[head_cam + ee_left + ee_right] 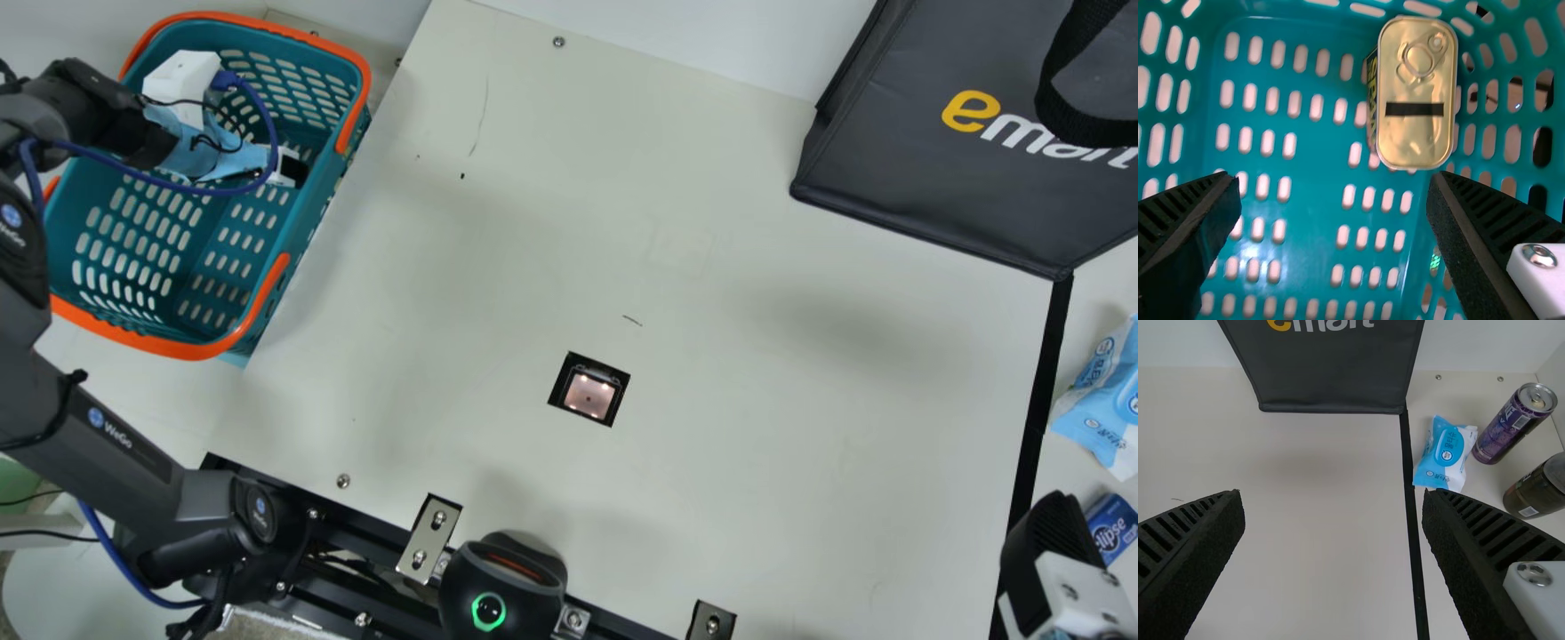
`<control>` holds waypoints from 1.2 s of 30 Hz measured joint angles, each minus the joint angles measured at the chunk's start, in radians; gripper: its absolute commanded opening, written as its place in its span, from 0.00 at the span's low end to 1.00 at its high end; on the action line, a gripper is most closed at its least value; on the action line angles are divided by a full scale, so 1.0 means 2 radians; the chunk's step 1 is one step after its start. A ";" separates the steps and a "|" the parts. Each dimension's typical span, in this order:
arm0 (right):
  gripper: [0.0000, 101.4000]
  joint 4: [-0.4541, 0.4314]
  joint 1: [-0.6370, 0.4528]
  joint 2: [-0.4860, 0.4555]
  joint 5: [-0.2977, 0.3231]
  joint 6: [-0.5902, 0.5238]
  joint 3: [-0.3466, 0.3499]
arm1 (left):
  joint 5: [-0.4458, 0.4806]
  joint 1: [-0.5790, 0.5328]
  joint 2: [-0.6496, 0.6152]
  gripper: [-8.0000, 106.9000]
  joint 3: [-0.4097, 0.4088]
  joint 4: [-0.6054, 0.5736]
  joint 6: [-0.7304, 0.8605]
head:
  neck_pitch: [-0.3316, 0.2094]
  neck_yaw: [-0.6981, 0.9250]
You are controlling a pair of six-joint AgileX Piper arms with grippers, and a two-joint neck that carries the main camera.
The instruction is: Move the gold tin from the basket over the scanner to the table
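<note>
- Tool state: the left gripper (1333, 183), at the basket in the upper left of the main view, has its fingers spread wide with nothing held. The right gripper (1333, 495), at lower right, is also wide and unloaded; leave it parked.
- Target: the gold rectangular metal tin with a pull ring (1417, 143) is inside the teal plastic basket with the orange rim (200, 348), beside a slotted wall. Its lid faces the wrist camera; its lean is hard to judge from this angle.
- Step in hand: align for the grasp. The tin lies beyond the fingertips, off centre; centre it before descending.
- Lower with one finger on each long side. Keep the outer finger clear of the wall slots.
- Close on the body, below the ring.
- Lift straight past the rim, then pass over the black-framed scanner (589, 405), near frame centre, before setting down on the cream desk (756, 373).
</note>
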 measured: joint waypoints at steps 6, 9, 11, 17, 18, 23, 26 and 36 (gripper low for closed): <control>0.94 0.000 0.000 0.000 0.000 0.000 0.000 | 0.004 -0.001 0.025 0.85 -0.016 -0.040 0.023 | 0.000 0.001; 0.94 0.000 0.000 0.000 0.000 0.000 0.000 | 0.008 -0.003 0.036 0.85 -0.024 -0.054 0.028 | -0.001 0.001; 0.94 0.000 0.000 0.000 0.000 0.000 0.000 | 0.011 -0.005 0.044 0.85 -0.029 -0.060 0.030 | 0.000 0.001; 0.94 0.000 0.000 0.000 0.000 0.000 0.000 | 0.023 -0.011 0.066 0.85 -0.052 -0.074 0.033 | 0.000 0.001; 0.94 0.000 0.000 0.000 0.000 0.000 0.000 | 0.024 -0.012 0.070 0.85 -0.058 -0.076 0.033 | -0.001 0.001; 0.94 0.000 0.000 0.000 0.000 0.000 0.000 | 0.034 -0.015 0.088 0.85 -0.078 -0.081 0.034 | 0.000 0.001; 0.94 0.000 0.000 0.000 0.000 0.000 0.000 | 0.039 -0.015 0.097 0.85 -0.090 -0.083 0.034 | 0.000 0.000; 0.94 0.000 0.000 0.000 0.000 0.000 0.000 | 0.044 -0.019 0.129 0.85 -0.122 -0.077 0.029 | -0.001 0.001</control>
